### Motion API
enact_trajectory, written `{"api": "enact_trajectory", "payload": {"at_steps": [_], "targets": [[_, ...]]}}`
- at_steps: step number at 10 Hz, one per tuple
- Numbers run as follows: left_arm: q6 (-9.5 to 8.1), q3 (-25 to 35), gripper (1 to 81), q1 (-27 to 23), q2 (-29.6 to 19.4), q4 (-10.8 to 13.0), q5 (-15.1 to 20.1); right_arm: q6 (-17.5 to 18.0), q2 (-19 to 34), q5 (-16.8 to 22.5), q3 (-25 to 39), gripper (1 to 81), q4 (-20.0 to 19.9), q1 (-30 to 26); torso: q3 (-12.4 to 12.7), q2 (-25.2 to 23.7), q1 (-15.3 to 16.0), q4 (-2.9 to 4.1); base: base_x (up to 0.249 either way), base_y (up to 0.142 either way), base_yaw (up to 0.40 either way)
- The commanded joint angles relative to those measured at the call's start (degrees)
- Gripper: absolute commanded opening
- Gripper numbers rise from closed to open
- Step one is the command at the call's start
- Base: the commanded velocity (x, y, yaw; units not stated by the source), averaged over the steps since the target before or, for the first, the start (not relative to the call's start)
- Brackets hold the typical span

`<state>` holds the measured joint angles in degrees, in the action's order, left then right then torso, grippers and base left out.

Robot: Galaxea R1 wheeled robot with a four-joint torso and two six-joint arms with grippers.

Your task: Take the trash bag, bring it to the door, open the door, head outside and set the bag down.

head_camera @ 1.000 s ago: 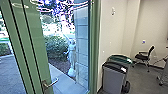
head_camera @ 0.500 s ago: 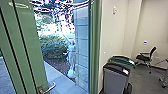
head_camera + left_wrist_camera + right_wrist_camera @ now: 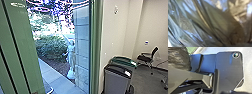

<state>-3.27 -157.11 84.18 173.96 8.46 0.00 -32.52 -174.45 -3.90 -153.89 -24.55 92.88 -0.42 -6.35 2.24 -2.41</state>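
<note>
Green door (image 3: pixel 22 47), bush (image 3: pixel 51 47) outside; trash bag (image 3: pixel 178 58) dark, glossy, deeply creased; fingers' state, cannot tell.

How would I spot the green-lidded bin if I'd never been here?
Find the green door frame and the pale wall beside it. By that wall stands a grey bin; the green-lidded bin is just behind it, set apart because the grey bin's lid is black.
</note>
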Motion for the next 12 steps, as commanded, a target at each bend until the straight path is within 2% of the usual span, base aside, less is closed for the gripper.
{"api": "enact_trajectory", "payload": {"at_steps": [1,12], "targets": [[0.1,0.0,1.0,-4.1,-0.1,0.5,2.4,-0.2,-0.4,3.5,0.1,81.1,0.4,-2.7,0.0,0.0,0.0,0.0,0.099,0.0,0.0],[0.28,0.0,1.0,-4.1,0.1,0.9,2.8,-0.1,-0.5,3.5,0.1,81.1,0.4,-2.8,0.0,0.0,0.0,0.0,0.006,0.0,0.0]]}}
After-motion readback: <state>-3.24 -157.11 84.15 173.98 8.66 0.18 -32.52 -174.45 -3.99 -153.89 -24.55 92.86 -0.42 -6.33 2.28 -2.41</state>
